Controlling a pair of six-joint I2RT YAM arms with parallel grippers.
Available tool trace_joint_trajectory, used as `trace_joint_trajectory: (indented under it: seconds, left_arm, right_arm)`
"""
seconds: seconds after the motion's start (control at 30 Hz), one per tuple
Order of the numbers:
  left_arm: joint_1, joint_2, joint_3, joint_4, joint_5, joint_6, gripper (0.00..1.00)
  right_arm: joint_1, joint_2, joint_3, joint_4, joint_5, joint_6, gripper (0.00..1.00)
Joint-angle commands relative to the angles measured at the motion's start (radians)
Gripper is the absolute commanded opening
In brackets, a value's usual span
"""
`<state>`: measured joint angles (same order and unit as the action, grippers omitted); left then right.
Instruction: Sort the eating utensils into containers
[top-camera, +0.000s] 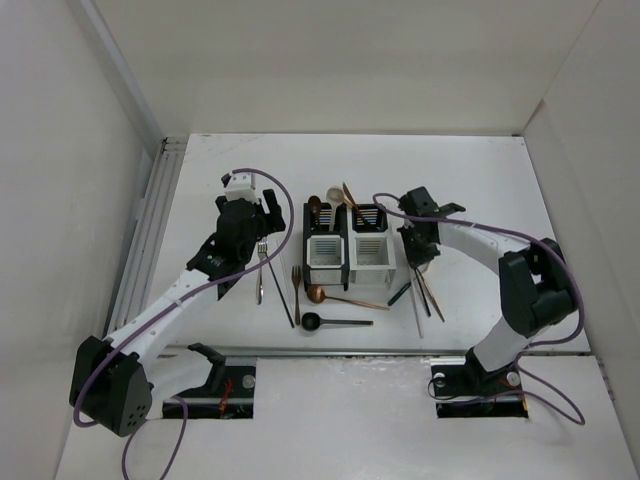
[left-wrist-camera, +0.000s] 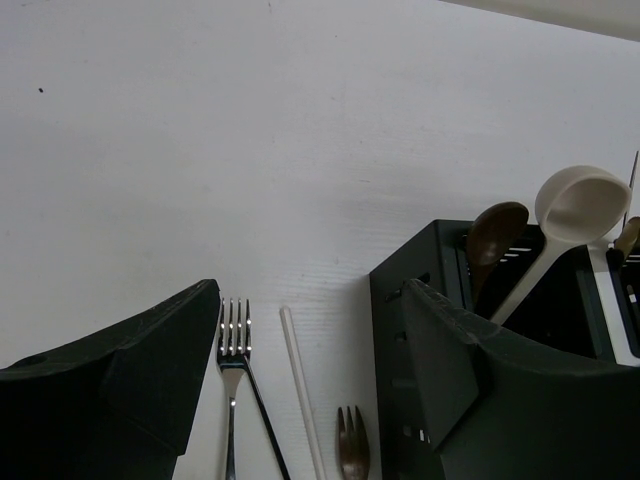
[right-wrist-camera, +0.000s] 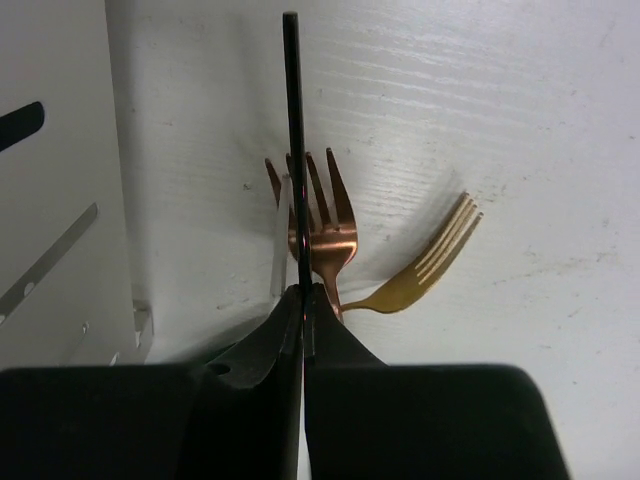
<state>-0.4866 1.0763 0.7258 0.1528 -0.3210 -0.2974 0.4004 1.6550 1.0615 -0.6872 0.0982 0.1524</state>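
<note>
The silver fork (left-wrist-camera: 233, 345) and copper fork (right-wrist-camera: 332, 240) look polished metal; the black caddy (left-wrist-camera: 415, 250) matt, perhaps plastic.

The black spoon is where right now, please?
In the top view, the black spoon lies mid-table, in front of the containers, beside the copper spoon.

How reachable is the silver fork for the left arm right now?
Probably yes: the left gripper is open above the silver fork, which lies flat between its fingers. A black chopstick by its handle and a white chopstick alongside could get caught too.
</note>
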Motion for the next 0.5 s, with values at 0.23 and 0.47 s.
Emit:
trace_joint_trajectory:
  seconds: [0.23, 0.47]
  left_arm:
    - [0.003, -0.022, -0.009, 0.034, 0.002, -0.013, 0.71]
    - [0.003, -0.022, -0.009, 0.025, 0.002, -0.013, 0.71]
  right_arm:
    - [0.005, -0.21, -0.023, 0.025, 0.08, 0.058, 0.0]
    - [0.02, -0.481, -0.058, 0.124, 0.144, 0.09, 0.0]
